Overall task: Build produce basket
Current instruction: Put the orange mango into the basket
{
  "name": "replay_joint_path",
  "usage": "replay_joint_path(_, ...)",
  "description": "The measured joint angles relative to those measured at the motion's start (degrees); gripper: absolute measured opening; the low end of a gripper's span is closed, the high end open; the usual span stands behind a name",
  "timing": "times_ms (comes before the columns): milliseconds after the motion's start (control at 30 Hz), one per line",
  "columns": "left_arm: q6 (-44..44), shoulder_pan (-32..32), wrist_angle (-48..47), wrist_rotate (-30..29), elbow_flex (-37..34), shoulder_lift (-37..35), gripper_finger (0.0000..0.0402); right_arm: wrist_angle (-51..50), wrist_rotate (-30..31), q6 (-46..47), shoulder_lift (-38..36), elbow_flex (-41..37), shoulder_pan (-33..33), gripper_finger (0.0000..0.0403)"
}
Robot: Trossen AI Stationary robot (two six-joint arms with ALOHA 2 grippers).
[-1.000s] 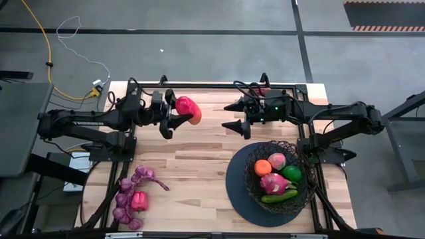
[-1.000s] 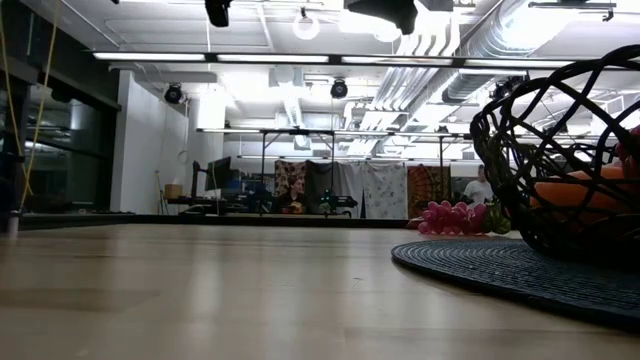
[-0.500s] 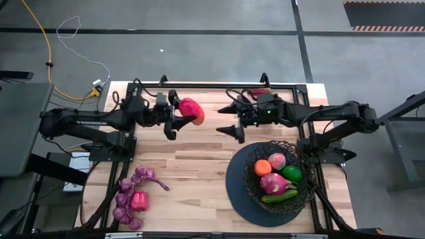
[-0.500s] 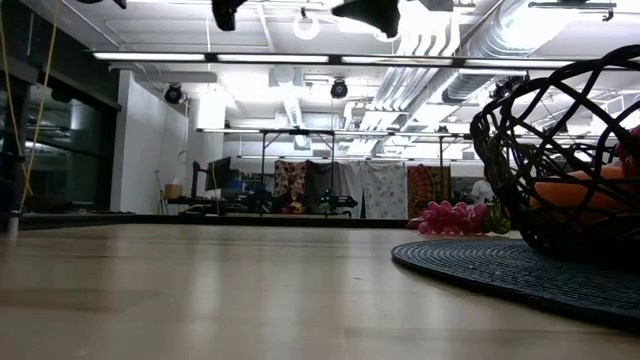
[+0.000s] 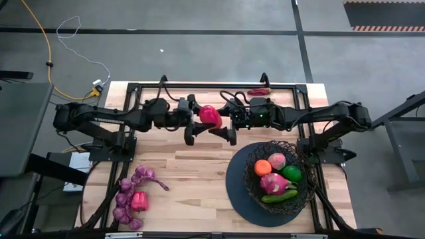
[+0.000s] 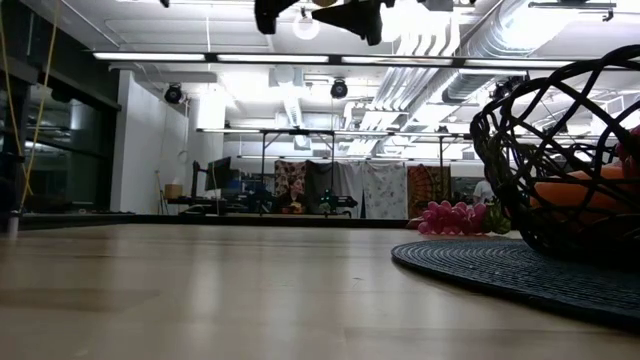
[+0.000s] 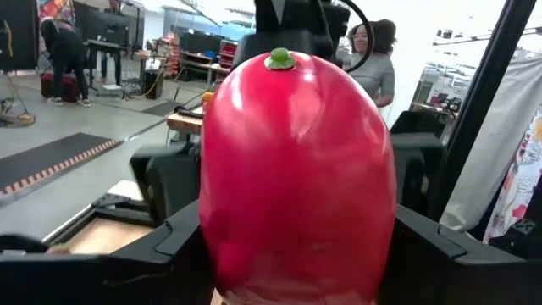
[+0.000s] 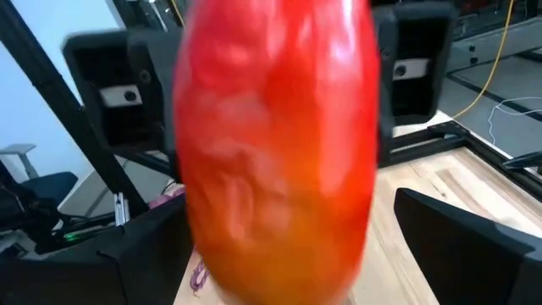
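The red pepper (image 5: 210, 116) is up in the air over the middle of the table, toward its far side. It fills the left wrist view (image 7: 296, 169) and the right wrist view (image 8: 275, 152). My left gripper (image 5: 198, 120) is shut on it. My right gripper (image 5: 221, 122) is open and faces it from the right, with one finger on each side of the pepper. The black wire basket (image 5: 307, 174) stands on its dark disc (image 5: 234, 186) at the near right. It holds an orange, a peach, a green ball, a dragon fruit and a cucumber. My left gripper pinches the red pepper between its two fingers by the lower sides (image 7: 222, 233), coming level from the table's left. The pepper is lifted clear and sticks out past the fingers toward the right gripper, its green stem nub (image 7: 279, 58) on top. My right gripper has a finger (image 8: 148, 246) close beside the pepper; whether it touches, I cannot tell.
A string of purple onions and another red pepper (image 5: 139, 201) lie at the near left corner. A small red thing (image 5: 257, 92) lies at the far edge. Bare wood stretches between the onions and the disc. In the low view the basket (image 6: 560, 150) looms at the right.
My left gripper has carried the pepper toward the table's right, to the middle. My right gripper, still open, has moved left toward it until its fingers stand on either side of the pepper.
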Motion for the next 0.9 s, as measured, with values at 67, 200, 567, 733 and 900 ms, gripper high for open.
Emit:
replay_joint_path(67,0.3,-0.3,0.2,0.0,0.9,1.2,0.0235,-0.3,-0.1,-0.4,0.0,0.0,0.3,0.038)
replay_joint_path(200,0.4,-0.4,0.0,0.0,1.4,2.0,0.0235,-1.8,-0.8,-0.3,0.0,0.0,0.3,0.0369)
replay_joint_path(567,0.3,-0.1,-0.6,0.9,1.5,2.1,0.0272,-2.1,-1.2,-0.4,0.0,0.0,0.3,0.0248)
replay_joint_path(733,-1.0,-0.1,-2.2,1.1,1.5,2.1,0.032,-2.2,-1.2,-0.9,0.0,0.0,0.3,0.0193)
replay_joint_path(900,0.2,1.0,-7.8,4.6,1.5,-1.0,0.0352,-6.2,-1.2,-3.0,-2.6,0.0,-0.1,0.0193)
